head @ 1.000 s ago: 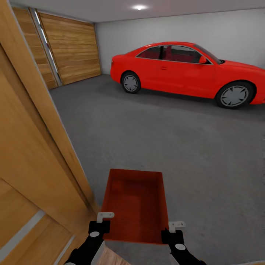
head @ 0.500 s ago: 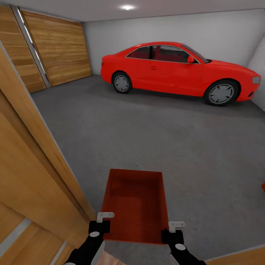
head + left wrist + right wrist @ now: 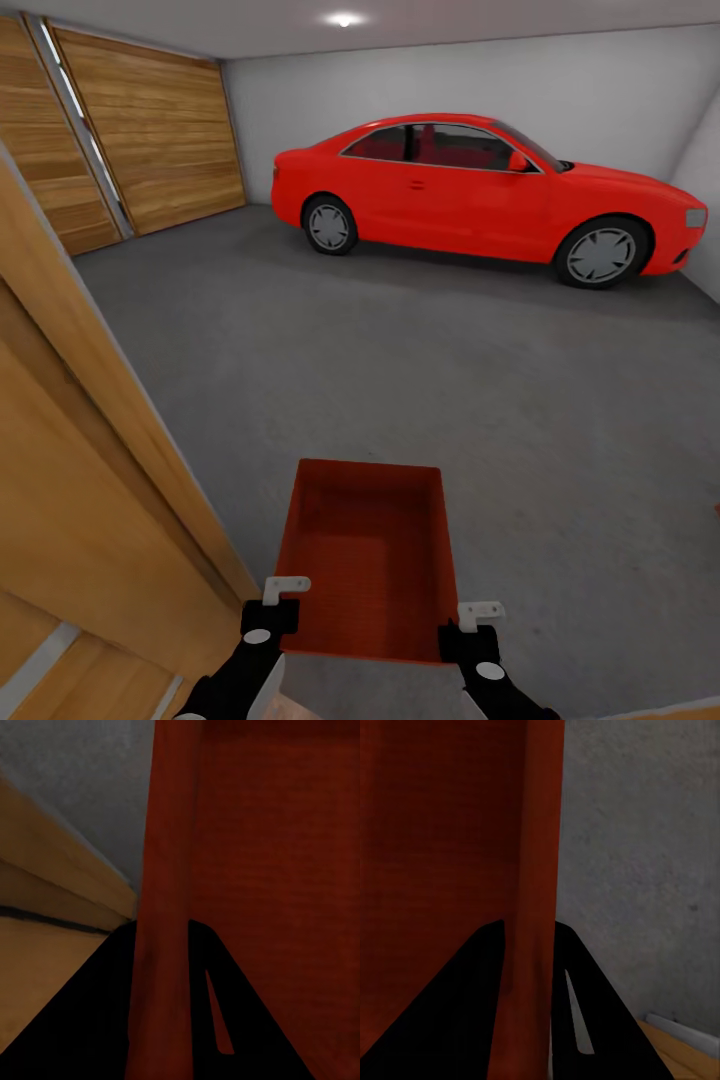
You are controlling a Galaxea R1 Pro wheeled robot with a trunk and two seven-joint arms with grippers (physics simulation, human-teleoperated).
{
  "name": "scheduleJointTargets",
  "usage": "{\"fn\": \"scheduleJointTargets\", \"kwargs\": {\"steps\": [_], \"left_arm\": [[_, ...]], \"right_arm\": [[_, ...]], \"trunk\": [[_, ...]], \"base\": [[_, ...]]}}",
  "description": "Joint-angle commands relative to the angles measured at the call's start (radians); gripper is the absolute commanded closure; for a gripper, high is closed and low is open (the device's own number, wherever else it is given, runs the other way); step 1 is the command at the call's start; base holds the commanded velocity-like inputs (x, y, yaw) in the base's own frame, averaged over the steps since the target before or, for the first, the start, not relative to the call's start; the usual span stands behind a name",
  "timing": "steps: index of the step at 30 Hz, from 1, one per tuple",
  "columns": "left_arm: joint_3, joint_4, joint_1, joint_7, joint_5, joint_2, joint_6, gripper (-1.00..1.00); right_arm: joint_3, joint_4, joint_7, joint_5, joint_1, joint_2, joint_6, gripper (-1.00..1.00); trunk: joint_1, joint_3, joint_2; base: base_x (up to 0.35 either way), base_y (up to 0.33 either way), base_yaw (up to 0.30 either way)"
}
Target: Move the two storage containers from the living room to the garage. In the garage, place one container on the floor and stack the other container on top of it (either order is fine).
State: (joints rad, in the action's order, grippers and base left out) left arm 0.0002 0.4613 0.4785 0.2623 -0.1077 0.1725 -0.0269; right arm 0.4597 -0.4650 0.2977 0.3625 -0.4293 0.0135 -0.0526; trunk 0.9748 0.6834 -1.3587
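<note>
Grey mottled concrete floor (image 3: 420, 380) spreads across the garage, under white walls and a round ceiling light (image 3: 344, 19). At the far left stand wood-plank garage doors (image 3: 150, 130). Nearer, along the left edge of the head view, a tilted light-wood door panel (image 3: 90, 480) runs down toward the robot and stands just beside the left side of the carried bin. To the right of the plank doors, against the back wall, a red coupe car (image 3: 480, 190) is parked side-on, well apart from the robot, with open floor between them.

Low in the middle, one orange-red storage container (image 3: 368, 555) is held level above the floor, its open top up and its ribbed bottom visible inside.

The left gripper (image 3: 272, 612) is clenched on the container's near left corner; in the left wrist view its dark fingers (image 3: 97, 1020) sit on either side of the thin red wall (image 3: 161, 907). The right gripper (image 3: 472, 630) is clamped on the near right corner the same way, its fingers (image 3: 450, 1005) straddling the wall (image 3: 538, 870) with grey floor beyond. A sliver of orange-red shows at the right edge of the head view, too small to identify.
</note>
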Motion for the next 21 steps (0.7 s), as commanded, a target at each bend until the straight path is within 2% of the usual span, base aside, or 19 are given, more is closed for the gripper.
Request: {"fn": "scheduleJointTargets", "kwargs": {"steps": [1,5,11,21], "left_arm": [[0.007,-0.003,0.002,-0.035,0.004,0.000,-0.003,1.00],[0.007,-0.003,0.002,-0.034,0.003,0.001,-0.003,1.00],[0.007,-0.003,0.002,-0.034,0.003,0.001,-0.002,1.00],[0.007,-0.003,0.002,-0.034,0.003,0.001,-0.002,1.00]], "right_arm": [[0.013,0.092,0.017,-0.005,0.000,-0.018,-0.007,1.00],[0.013,0.092,0.017,-0.005,0.000,-0.018,-0.007,1.00],[0.011,0.092,0.017,-0.001,0.000,-0.017,-0.007,1.00],[0.011,0.092,0.017,0.003,0.000,-0.017,-0.006,1.00]], "trunk": [[0.000,0.001,0.000],[0.000,0.001,0.000],[0.000,0.001,0.000],[0.000,0.001,0.000]], "base": [[0.253,0.196,0.000],[0.180,0.104,0.000],[0.029,0.013,-0.013],[0.001,0.001,-0.192]]}}
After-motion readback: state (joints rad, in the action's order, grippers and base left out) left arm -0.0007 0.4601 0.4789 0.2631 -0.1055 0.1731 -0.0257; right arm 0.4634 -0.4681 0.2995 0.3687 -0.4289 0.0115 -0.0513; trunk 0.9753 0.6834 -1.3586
